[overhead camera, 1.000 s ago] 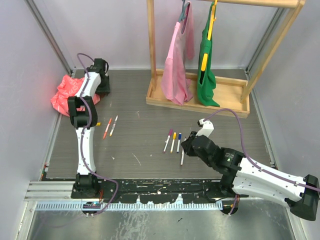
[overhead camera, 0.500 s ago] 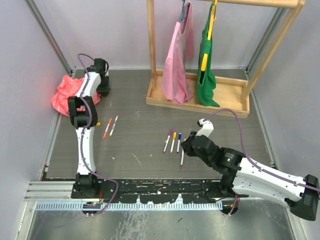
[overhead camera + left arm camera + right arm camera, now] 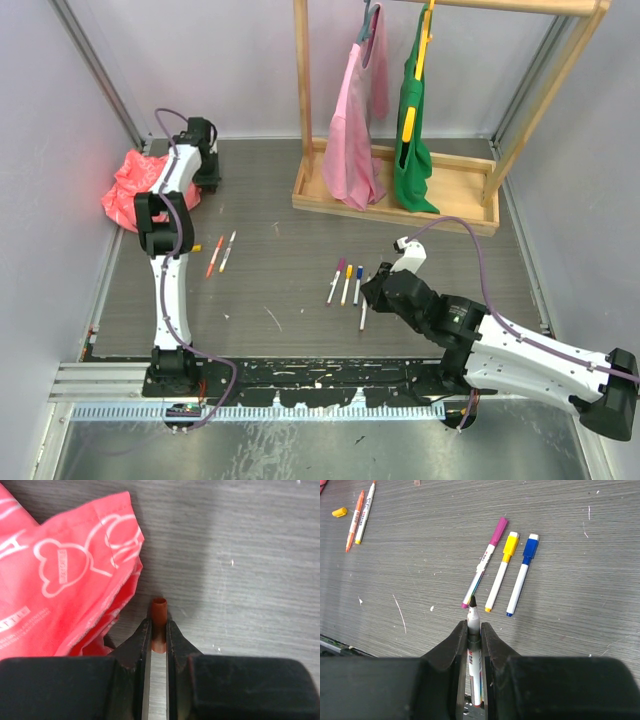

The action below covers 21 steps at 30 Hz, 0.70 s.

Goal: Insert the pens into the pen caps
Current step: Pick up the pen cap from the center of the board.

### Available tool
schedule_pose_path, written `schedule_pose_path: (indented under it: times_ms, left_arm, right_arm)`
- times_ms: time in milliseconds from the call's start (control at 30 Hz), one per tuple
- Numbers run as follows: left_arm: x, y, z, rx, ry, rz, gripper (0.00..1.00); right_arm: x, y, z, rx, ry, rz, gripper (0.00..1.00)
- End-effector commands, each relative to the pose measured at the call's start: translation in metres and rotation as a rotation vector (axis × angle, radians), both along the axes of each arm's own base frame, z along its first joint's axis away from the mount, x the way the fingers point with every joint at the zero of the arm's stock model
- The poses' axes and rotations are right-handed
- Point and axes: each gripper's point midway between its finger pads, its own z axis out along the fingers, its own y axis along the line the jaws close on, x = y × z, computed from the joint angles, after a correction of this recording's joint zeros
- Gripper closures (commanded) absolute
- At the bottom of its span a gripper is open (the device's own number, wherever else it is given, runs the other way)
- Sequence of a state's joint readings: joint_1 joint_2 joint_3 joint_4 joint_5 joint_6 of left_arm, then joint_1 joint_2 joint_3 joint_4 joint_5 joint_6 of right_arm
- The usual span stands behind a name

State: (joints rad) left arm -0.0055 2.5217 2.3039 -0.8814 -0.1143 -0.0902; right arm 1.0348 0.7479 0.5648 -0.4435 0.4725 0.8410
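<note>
My left gripper (image 3: 159, 626) is shut on a small reddish-brown pen cap (image 3: 159, 608), whose open end points away past the fingertips, right beside a red bag (image 3: 60, 575). In the top view this gripper (image 3: 207, 178) is at the back left. My right gripper (image 3: 473, 628) is shut on an uncapped white pen (image 3: 472, 611) with its black tip forward. Just beyond the tip lie three capped pens: purple (image 3: 485, 562), yellow (image 3: 501, 570) and blue (image 3: 522, 575). An orange pen (image 3: 214, 256), a white pen (image 3: 228, 250) and a loose yellow cap (image 3: 196, 247) lie at mid left.
The crumpled red bag (image 3: 140, 190) sits in the back left corner. A wooden clothes rack (image 3: 400, 190) with a pink and a green garment stands at the back right. The metal rail (image 3: 300, 385) with both arm bases runs along the near edge.
The right gripper and its pen have hardly moved. The left arm looks unmoved in the top view.
</note>
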Motion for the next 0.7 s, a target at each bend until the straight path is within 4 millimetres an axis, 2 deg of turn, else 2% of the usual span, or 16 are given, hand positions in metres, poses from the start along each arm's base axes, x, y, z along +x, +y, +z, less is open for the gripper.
schedule_pose_path:
  times_ms: [0, 167, 200, 333, 467, 667]
  left_arm:
    - [0.004, -0.02, 0.065, -0.049, -0.13, -0.033, 0.95]
    - [-0.018, -0.051, 0.109, -0.119, -0.177, -0.072, 0.95]
    - [-0.025, -0.057, 0.108, -0.13, -0.166, -0.076, 0.96]
    - [-0.059, -0.09, 0.129, -0.182, -0.181, -0.119, 0.96]
    - [-0.098, -0.132, 0.138, -0.199, -0.192, -0.193, 0.97]
    - [-0.164, -0.19, 0.137, -0.321, -0.172, -0.284, 0.97]
  right_arm:
    - [0.005, 0.008, 0.03, 0.088, -0.053, 0.002, 1.0]
    - [0.003, 0.006, 0.038, 0.119, -0.07, -0.003, 1.0]
    - [0.004, 0.005, 0.04, 0.12, -0.074, -0.004, 1.0]
    - [0.005, -0.001, 0.047, 0.113, -0.095, -0.018, 1.0]
    - [0.004, -0.007, 0.05, 0.11, -0.106, -0.029, 1.0]
    - [0.0, -0.011, 0.05, 0.122, -0.095, -0.031, 1.0]
